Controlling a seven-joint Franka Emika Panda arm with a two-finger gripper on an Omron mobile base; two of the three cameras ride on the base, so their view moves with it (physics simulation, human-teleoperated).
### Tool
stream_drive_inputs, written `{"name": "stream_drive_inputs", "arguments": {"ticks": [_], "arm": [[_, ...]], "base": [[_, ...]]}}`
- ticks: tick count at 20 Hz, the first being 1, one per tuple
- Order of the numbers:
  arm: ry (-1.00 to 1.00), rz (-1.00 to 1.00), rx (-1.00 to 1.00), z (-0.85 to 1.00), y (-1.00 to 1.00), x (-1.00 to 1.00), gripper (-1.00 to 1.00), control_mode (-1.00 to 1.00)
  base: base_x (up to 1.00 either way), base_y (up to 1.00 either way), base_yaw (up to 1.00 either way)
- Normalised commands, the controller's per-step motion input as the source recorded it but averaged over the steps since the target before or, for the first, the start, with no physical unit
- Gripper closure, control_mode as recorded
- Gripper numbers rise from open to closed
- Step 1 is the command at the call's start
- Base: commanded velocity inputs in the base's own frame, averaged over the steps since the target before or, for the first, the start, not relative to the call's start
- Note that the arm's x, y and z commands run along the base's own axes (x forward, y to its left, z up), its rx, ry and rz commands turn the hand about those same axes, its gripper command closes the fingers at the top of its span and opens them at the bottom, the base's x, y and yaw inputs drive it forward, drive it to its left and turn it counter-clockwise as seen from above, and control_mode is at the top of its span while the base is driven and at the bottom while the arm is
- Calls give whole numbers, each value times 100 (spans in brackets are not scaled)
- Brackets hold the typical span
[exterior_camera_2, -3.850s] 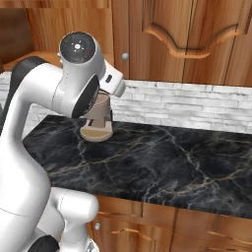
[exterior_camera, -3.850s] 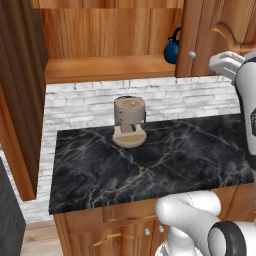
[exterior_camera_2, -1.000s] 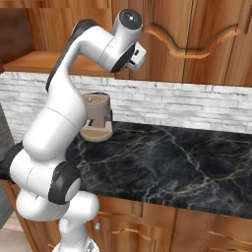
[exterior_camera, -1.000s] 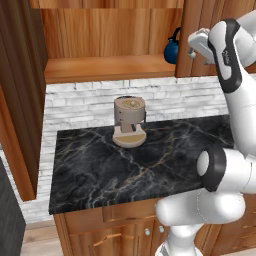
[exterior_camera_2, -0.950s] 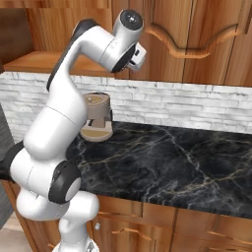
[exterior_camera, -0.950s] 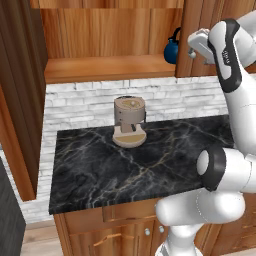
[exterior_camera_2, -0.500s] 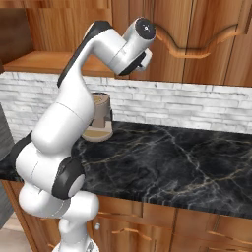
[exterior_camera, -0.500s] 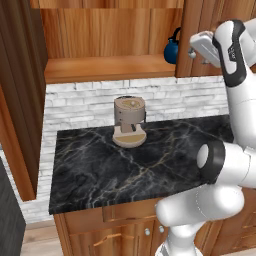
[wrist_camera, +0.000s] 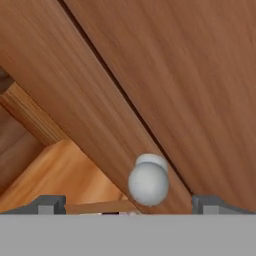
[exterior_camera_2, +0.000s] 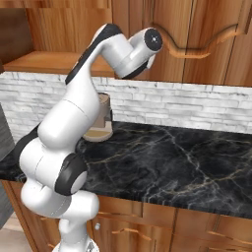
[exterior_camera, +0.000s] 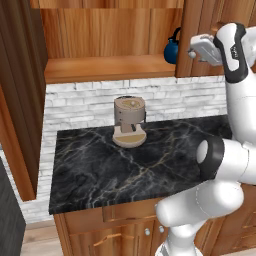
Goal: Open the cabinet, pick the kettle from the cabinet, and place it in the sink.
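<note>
One door of the wide upper wall cabinet of reddish-brown wood (exterior_camera: 105, 35) is standing swung open at the far left of the left base view, baring the wooden shelf (exterior_camera: 107, 67) inside. Below it, a tan cylindrical coffee machine (exterior_camera: 129, 121) is sitting on the black gold-veined marble counter (exterior_camera: 100, 170), against the white brick backsplash (exterior_camera: 80, 102). Further right, the small round dark-blue kettle with its black loop handle (exterior_camera: 172, 48) is resting at the right end of that shelf, partly hidden behind the edge of the closed cabinet door (exterior_camera: 200, 35). Just right of the kettle, the white arm's two-finger gripper (exterior_camera: 191, 53) is hovering in front of that closed door — apart from the kettle, not touching it.

Seen from the hand, the two dark fingertips (wrist_camera: 48, 204) are standing wide apart with nothing between them, and a small round silver knob (wrist_camera: 148, 182) on the door edge is sitting in the gap — whether it is touching either finger I cannot tell. Part of the shelf is showing to the left of the knob.
</note>
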Motion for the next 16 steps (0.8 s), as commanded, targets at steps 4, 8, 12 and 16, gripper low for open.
{"name": "stream_drive_inputs", "arguments": {"ticks": [4, 8, 12, 16], "arm": [[-5, 3, 0, -3, 0, 20, -100, -100], [-1, 2, 0, -5, -1, 20, -100, -100], [0, 2, 0, -4, -4, 22, -100, -100], [-1, 3, 0, 0, -5, 22, -100, -100]], "base": [[0, 0, 0], [0, 0, 0], [0, 0, 0], [0, 0, 0]]}}
